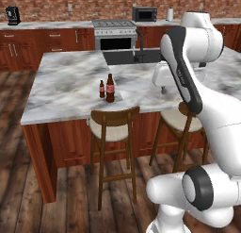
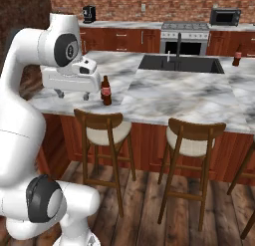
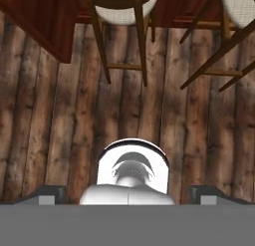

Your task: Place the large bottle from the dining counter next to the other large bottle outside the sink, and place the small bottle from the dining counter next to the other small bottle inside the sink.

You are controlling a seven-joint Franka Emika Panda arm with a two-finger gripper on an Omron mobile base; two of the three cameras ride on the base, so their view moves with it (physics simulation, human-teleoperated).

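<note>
On the marble surface [image 1: 66, 81] of the dining counter, the large bottle [image 1: 110, 88] and the small bottle [image 1: 101, 89] are seen upright, side by side, forward of and below the downward-pointing fingers [image 3: 49, 194], apparently spread and empty

The small dark brown bottle [image 1: 101, 88] and taller cola bottle [image 1: 110, 88] stand upright, just beside each other, on the marble dining counter [image 1: 61, 86].
</note>
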